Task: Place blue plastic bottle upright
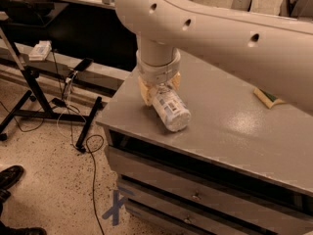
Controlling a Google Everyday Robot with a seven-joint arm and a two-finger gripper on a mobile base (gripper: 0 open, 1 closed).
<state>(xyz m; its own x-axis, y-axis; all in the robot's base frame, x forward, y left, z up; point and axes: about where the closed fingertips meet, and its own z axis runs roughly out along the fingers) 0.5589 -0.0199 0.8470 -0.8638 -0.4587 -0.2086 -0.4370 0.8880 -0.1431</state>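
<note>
Blue plastic bottle (170, 110) lay on its side on the gray worktop (234, 126), its top end under the tool (159, 89), and I could not tell if the tool gripped it.

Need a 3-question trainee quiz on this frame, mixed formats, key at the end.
1. True or false: the blue plastic bottle stands upright on the grey cabinet top.
2. Where is the gripper?
A) raised high, clear of everything
B) low over a front corner of the cabinet top, clamped on the bottle's upper part
C) beside the flat yellowish item further along the top
3. Fill in: the blue tape mark on the floor in front of the cabinet is shaped like an ___.

Key:
1. False: the bottle is tilted, base toward the camera.
2. B
3. X
</note>
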